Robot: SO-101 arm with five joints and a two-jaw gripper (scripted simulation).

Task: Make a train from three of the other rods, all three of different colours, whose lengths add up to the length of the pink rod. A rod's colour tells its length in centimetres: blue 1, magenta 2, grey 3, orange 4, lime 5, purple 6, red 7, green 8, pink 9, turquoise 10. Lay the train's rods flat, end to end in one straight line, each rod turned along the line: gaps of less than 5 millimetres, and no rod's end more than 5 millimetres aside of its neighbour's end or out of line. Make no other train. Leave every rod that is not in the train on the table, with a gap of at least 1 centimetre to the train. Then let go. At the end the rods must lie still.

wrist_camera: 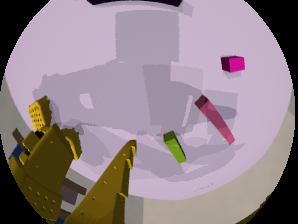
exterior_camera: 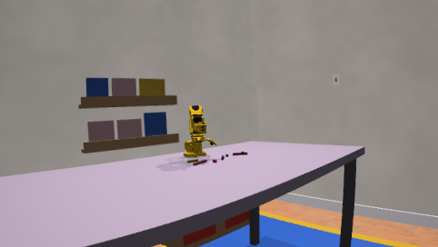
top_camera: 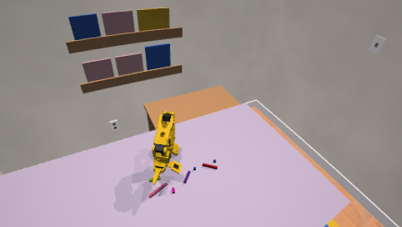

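My gripper (top_camera: 166, 174) (wrist_camera: 87, 129) is open and empty, its jaws held well above the table. A short lime rod (top_camera: 151, 179) (wrist_camera: 174, 147) lies below the fixed jaw's tip. The pink rod (top_camera: 158, 189) (exterior_camera: 200, 162) (wrist_camera: 214, 119) lies flat just past it. A small magenta rod (top_camera: 173, 190) (wrist_camera: 233, 63) lies close to the pink rod's end. The purple rod (top_camera: 186, 177) lies further right, with a blue cube (top_camera: 194, 168) near its far end. A red rod (top_camera: 209, 166) (exterior_camera: 240, 153) and a second blue cube (top_camera: 214, 160) lie beyond. All rods lie apart from one another.
The arm's yellow base (top_camera: 164, 142) (exterior_camera: 195, 136) stands behind the rods on the lilac table top (top_camera: 258, 167). The table's right edge (top_camera: 309, 167) runs along a wooden floor strip. A brown cabinet (top_camera: 196, 102) stands behind the table.
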